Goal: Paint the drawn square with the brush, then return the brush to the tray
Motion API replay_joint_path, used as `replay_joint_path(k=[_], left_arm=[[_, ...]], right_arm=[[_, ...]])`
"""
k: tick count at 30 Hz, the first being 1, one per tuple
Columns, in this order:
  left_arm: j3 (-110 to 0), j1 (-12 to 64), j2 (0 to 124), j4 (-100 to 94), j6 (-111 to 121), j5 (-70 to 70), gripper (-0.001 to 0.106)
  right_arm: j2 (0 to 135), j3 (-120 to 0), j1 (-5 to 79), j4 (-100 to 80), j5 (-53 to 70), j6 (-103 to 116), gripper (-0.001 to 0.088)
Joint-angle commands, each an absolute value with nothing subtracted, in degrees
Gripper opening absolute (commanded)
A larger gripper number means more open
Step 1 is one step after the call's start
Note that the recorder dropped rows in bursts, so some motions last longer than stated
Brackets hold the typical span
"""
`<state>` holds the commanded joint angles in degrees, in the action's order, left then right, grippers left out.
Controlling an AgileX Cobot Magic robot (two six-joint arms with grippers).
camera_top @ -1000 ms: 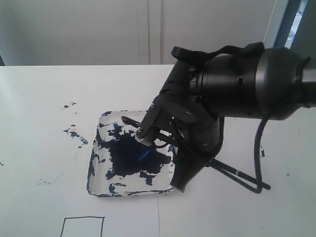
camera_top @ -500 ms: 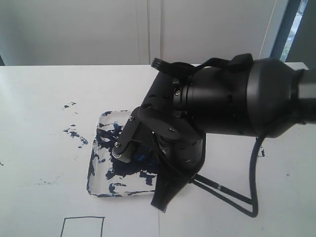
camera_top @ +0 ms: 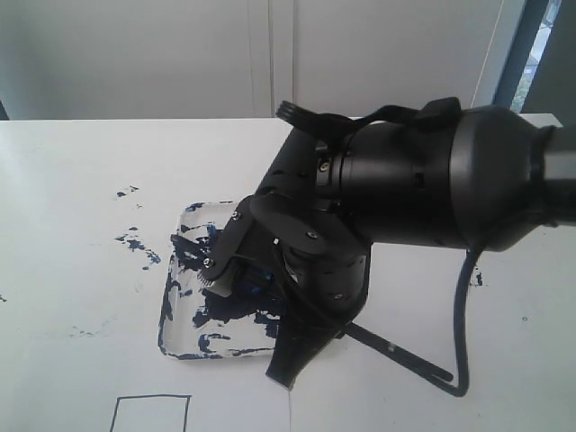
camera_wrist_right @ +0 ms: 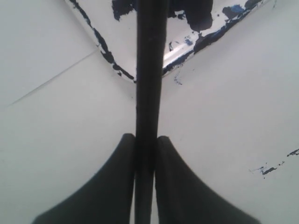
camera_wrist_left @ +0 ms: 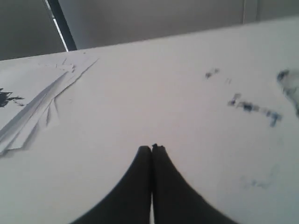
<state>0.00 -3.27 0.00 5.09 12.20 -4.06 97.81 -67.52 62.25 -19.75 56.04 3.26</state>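
Right gripper [camera_wrist_right: 145, 139] now farther left, tight around the brush [camera_wrist_right: 149, 70], tip toward the tray [camera_top: 166, 308], handle back rightward.

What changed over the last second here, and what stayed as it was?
The right gripper, shut on the brush, moved left, farther over the tray; the brush's trailing end followed it left. Nothing was picked up or let go. The tray and the blank drawn square stayed put.

A: "Can you see the brush [camera_top: 405, 356] tip?"
B: "Yes, you can: it shows just left of the right gripper (the arm [camera_top: 414, 180] covers half the tray [camera_top: 169, 310]). The drawn square [camera_top: 151, 414] is cut off at the bottom edge."
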Motion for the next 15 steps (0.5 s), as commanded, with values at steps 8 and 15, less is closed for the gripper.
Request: replay_joint_path(k=[8, 15], left_arm=[[0.0, -3.3, 0.0, 9.5, 28.7, -11.0, 0.0], [-5.6, -3.3, 0.0, 2.6, 31.7, -1.7, 0.0]], right_arm=[[97.8, -67.5, 62.3, -19.3, 56.0, 3.1, 0.0], [97.8, -67.5, 62.3, -19.3, 55.2, 2.8, 0.0]])
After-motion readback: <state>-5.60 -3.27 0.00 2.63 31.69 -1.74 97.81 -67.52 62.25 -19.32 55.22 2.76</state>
